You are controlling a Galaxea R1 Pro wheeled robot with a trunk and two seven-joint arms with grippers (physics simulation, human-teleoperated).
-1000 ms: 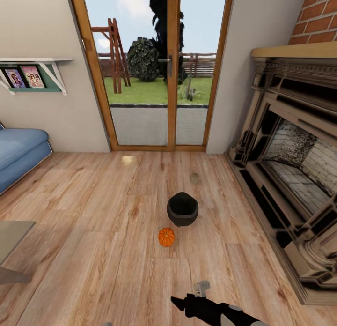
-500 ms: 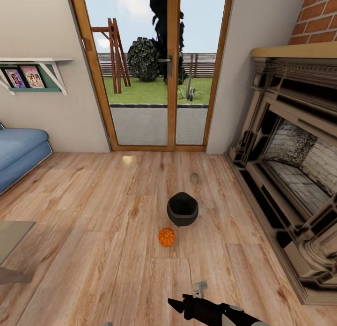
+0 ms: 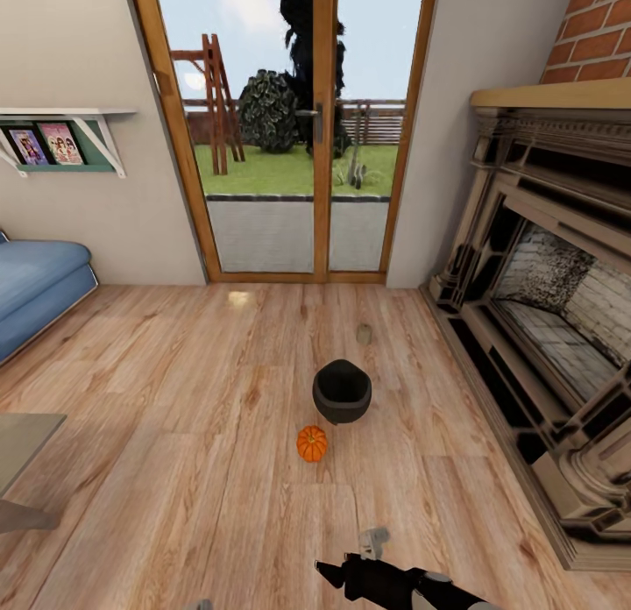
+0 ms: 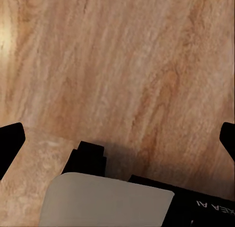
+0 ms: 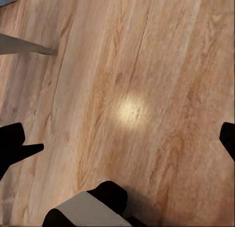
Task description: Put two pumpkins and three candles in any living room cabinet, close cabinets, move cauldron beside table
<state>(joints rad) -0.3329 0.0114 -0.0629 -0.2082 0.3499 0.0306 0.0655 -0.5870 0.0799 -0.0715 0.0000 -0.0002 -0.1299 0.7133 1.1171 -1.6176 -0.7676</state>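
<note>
Your head camera looks across a wood floor (image 3: 175, 400) toward a glass door (image 3: 298, 128). Take the cauldron (image 3: 342, 391) as your landmark: it sits upright on the floor in the middle of the room, mouth open to the ceiling. One pumpkin (image 3: 311, 443) rests on the floor just beside the cauldron, on the side nearer you, apart from it. One candle (image 3: 364, 333) stands beyond the cauldron, toward the door, near but not touching.

The fireplace (image 3: 543, 312) runs along the wall to the right of the cauldron. A blue sofa (image 3: 35, 286) sits well to its left, with a wall shelf (image 3: 61, 137) above. A worktop corner (image 3: 22, 443) shows left of the cauldron, well apart.

Your right hand (image 3: 346, 575) hangs low, nearer you than the pumpkin; in its wrist view both fingertips (image 5: 14, 144) sit wide apart, holding nothing. Your left hand (image 4: 117, 148) is likewise spread wide over bare floor, empty.
</note>
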